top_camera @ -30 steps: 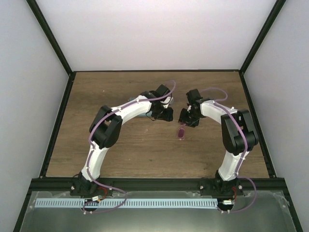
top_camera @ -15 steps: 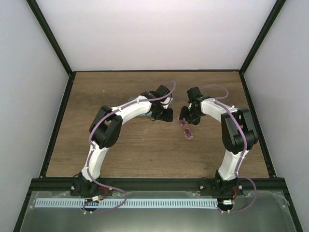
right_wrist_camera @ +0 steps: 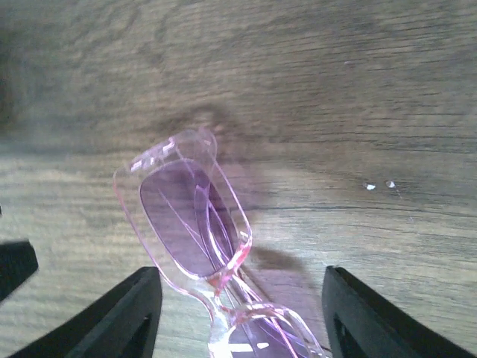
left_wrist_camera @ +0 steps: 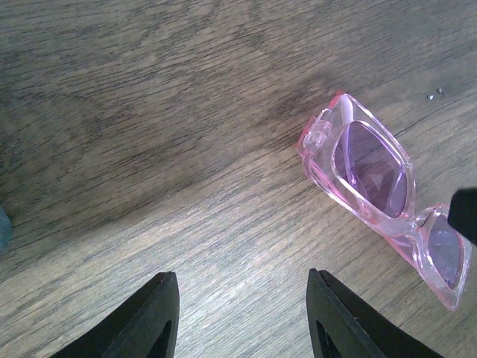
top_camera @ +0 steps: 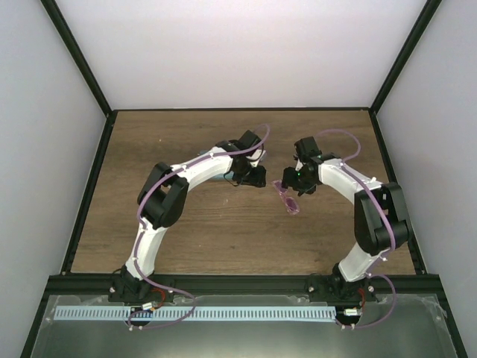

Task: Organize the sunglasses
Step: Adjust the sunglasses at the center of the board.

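The sunglasses (top_camera: 286, 199), a pink translucent pair with purplish lenses and folded arms, lie flat on the wood table between my two grippers. My right gripper (top_camera: 291, 183) is open and hovers over them. In the right wrist view the sunglasses (right_wrist_camera: 190, 216) lie between the spread fingers, with the gripper (right_wrist_camera: 242, 280) touching neither side. My left gripper (top_camera: 254, 177) is open just left of them. In the left wrist view the sunglasses (left_wrist_camera: 370, 168) lie at the right, beyond the empty gripper (left_wrist_camera: 240, 277).
A sliver of a blue-grey thing (left_wrist_camera: 2, 224) shows at the left edge of the left wrist view, and under the left arm (top_camera: 232, 177). Small white specks (right_wrist_camera: 378, 185) lie on the wood. Black frame rails (top_camera: 238, 110) border the table.
The sunglasses went from bunched under the right gripper to lying stretched out on the table. The right arm swung its elbow outward to the right. The left arm stayed still.
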Motion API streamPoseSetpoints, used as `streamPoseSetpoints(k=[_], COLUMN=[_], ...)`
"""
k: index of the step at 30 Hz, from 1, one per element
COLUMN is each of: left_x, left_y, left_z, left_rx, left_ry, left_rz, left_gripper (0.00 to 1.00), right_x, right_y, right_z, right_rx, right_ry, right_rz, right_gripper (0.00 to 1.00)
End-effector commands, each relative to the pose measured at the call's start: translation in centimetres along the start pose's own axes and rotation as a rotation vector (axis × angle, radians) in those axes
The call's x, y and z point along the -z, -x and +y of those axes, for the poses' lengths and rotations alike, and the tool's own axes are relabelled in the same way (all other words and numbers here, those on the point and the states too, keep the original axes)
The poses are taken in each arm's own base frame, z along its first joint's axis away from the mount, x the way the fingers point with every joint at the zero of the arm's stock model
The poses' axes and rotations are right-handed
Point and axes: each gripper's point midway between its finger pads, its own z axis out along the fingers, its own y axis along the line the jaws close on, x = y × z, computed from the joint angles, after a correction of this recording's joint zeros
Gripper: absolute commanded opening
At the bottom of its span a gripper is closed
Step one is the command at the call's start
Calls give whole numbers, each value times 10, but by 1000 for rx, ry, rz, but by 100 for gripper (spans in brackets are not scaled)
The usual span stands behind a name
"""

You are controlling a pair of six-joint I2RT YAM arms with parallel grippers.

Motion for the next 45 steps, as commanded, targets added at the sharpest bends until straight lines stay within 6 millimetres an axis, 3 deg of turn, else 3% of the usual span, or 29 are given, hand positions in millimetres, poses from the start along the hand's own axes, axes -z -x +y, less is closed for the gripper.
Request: streamPoseSetpoints(k=[1,7,13,22,28,33,37,41,45], left_x=[1,0,3,9,37,91,131,146,159], left_y=[1,-2,-8,-8,18,59,80,94,108], left_z=[-1,-1,4,11,10,40,89,148,193], left_rx=[14,22,28,45,8,23,100,200,293], left_ry=[-27,-31,-19,-11,30,112,172,254,315], left_rz=[-1,8,8,-7,-88,-212,-295,-349,-396], left_gripper=[49,49,49,49,49,49,50,53,53], right_x=[1,-11,-16,-19,-6,-13,-14,-13,-10], right_y=[-7,-4,8,4,3,-7,-11,-9,-8], right_z=[7,19,21,23,30,27,27,28,28], right_rx=[83,134,164,186,230,244,244,242,243], right_ry=[38,75,51,58,96,99,112,114,111], right_rz=[-14,-3,-15,-6,-28,-8,0,-2,-3], right_gripper=[58,41,42,42,43,44,45,46,46])
